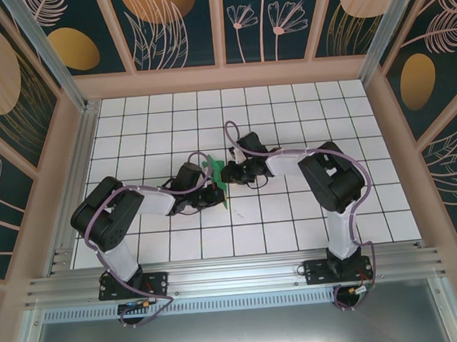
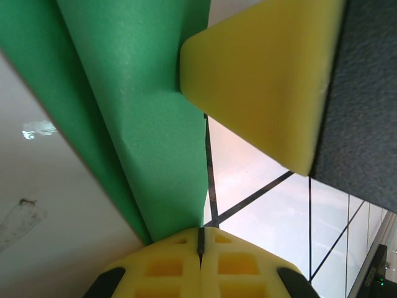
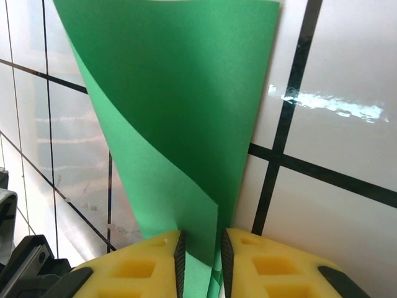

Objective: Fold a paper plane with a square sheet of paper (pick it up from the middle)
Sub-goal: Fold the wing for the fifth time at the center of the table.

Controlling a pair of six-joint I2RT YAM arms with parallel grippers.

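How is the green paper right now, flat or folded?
Folded. The green paper curls over itself in layers, pinched in the left gripper, with the right gripper closing on it.

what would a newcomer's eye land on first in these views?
The bright green sheet of thin paper, pinched mid-table where the two arms meet. The yellow-padded left pincer is shut on it, the right pincer is still closing, and the sheet curls loosely over the white grid-tiled table.
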